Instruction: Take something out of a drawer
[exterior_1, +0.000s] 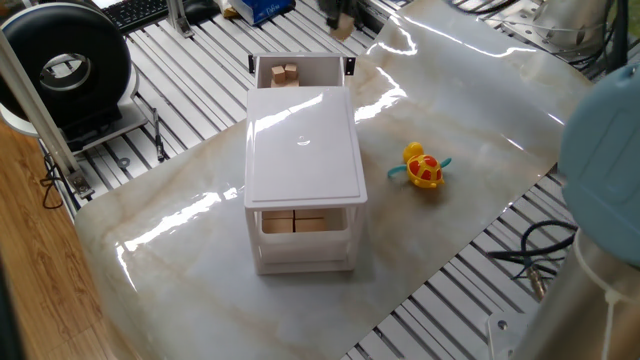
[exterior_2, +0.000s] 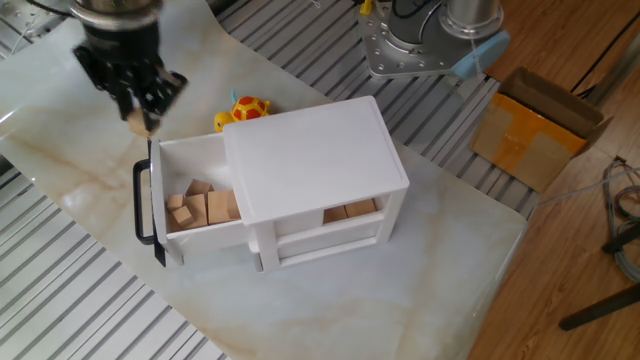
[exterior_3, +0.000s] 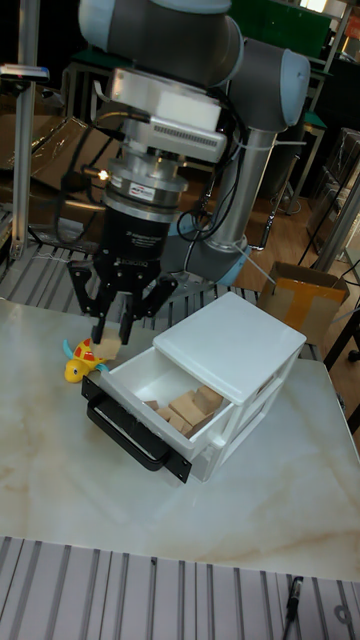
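In the tall fixed view we see the gripper (exterior_3: 112, 338) most plainly: its fingers (exterior_3: 100, 330) are clenched on a small wooden cube (exterior_3: 109, 347), held in the air just outside the open drawer (exterior_3: 150, 400), near the drawer's far corner and in front of the yellow toy (exterior_3: 80, 362). This view also shows the inside of the drawer, where several more cubes (exterior_3: 185, 411) lie heaped toward the cabinet (exterior_3: 235, 375), and the black handle (exterior_3: 128, 432) across the drawer front.

From the other fixed view we look down on the same scene: the gripper (exterior_2: 137, 113) hangs over the tabletop (exterior_2: 60, 170) beside the drawer (exterior_2: 190, 205), with the cube (exterior_2: 137, 122) between the fingertips and clear of the drawer wall. Here we can also see a cardboard box (exterior_2: 535, 125) off the tabletop's far side, which the tall view shows only in part.

The one fixed view faces the cabinet (exterior_1: 305, 160) from behind. The gripper (exterior_1: 338, 12) is cut off by the top edge there, so we cannot tell its grasp from that view alone. It does show two cubes (exterior_1: 285, 73) in the drawer (exterior_1: 298, 70), blocks in a lower drawer (exterior_1: 297, 223), the toy (exterior_1: 424, 167) well to the side, and a black round device (exterior_1: 65, 70) at the left.

We can read the brand ROBOTIQ on the gripper in the tall view.
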